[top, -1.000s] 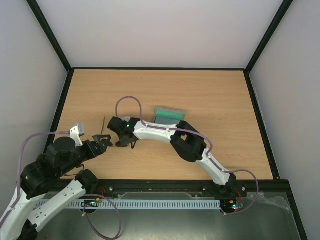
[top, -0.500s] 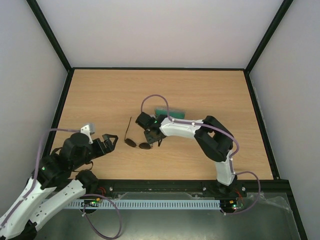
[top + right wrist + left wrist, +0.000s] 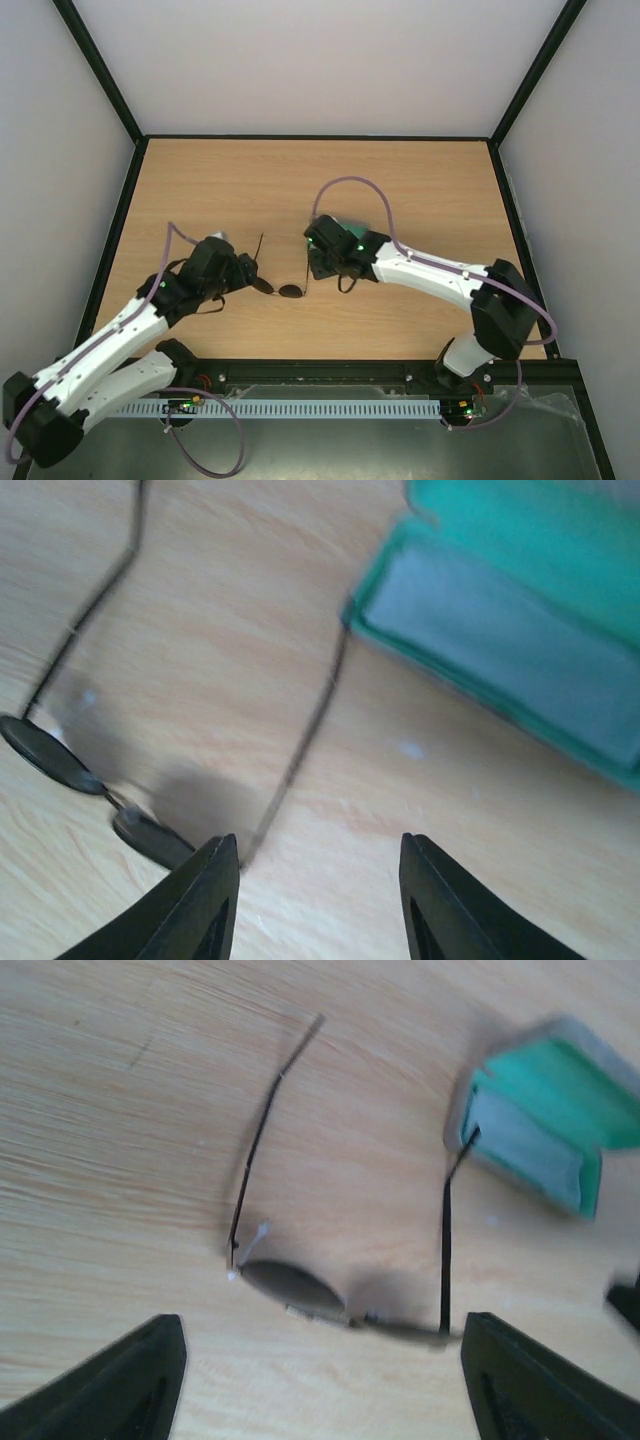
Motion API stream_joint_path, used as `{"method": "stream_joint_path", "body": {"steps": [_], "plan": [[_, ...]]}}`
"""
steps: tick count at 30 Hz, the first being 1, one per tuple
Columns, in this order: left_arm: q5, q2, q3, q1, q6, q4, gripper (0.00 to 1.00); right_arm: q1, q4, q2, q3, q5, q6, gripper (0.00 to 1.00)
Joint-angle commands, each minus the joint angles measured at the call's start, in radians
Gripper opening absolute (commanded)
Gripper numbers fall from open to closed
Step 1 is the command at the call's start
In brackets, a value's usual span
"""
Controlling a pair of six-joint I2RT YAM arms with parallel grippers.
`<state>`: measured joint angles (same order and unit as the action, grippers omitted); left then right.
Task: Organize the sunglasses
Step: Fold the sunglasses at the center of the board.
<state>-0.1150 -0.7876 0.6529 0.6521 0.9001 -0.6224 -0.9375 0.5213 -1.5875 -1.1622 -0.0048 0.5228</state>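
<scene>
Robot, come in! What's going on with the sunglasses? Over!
Left gripper open, empty. Right gripper open, empty. Sunglasses on table between them, arms unfolded. Open case by one arm tip, cloth inside.

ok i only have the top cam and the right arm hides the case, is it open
Observer: Yes, the right wrist view shows the case with its lid up, green lining exposed.
Operator: anything in it
Observer: A blue-grey cloth lies in its base.
Operator: glasses folded?
Observer: No, the sunglasses lie on the table with both arms out, one tip at the case's corner.
</scene>
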Motion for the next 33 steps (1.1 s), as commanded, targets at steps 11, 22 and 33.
{"method": "stream_joint_path", "body": {"steps": [11,22,33], "plan": [[0.160,-0.395,0.009,-0.307,-0.217,0.355,0.33,-0.012,-0.202,0.216,0.450,-0.120,0.237,0.34],[0.160,-0.576,-0.010,-0.307,-0.222,0.461,0.28,-0.023,-0.253,0.182,0.483,-0.117,0.252,0.34],[0.155,-0.593,-0.025,-0.307,-0.221,0.477,0.28,-0.023,-0.246,0.205,0.517,-0.101,0.250,0.35]]}}
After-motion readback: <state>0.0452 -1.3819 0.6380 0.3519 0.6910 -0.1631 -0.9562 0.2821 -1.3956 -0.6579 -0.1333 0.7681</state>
